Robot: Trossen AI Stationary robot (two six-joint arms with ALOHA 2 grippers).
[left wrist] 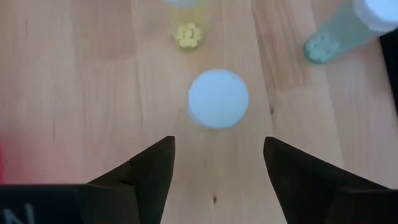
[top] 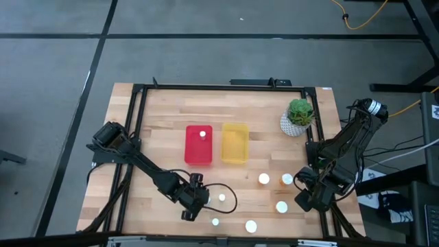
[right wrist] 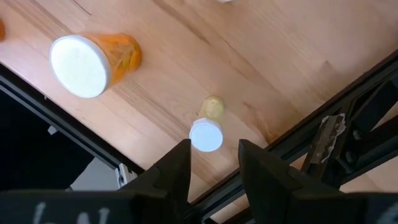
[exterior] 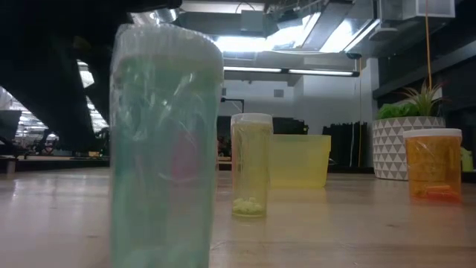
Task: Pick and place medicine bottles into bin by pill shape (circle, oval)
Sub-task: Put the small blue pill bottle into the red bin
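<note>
The left pincer [left wrist: 217, 162] hangs with fingers apart above a white-capped bottle [left wrist: 218, 99] on the tabletop [left wrist: 93, 93]. The right pincer [right wrist: 214, 165], fingers apart, hovers over a small yellow bottle [right wrist: 208, 127].

We see a light wooden worktop [top: 164, 110] bordered by a black metal frame [top: 137, 123], standing on a grey floor [top: 55, 68] crossed by dark lines. An orange cable [top: 363, 24] lies on the floor beyond the far edge. In the low view, we see ceiling light strips [exterior: 286, 71] and a white back wall [exterior: 327, 100].
</note>
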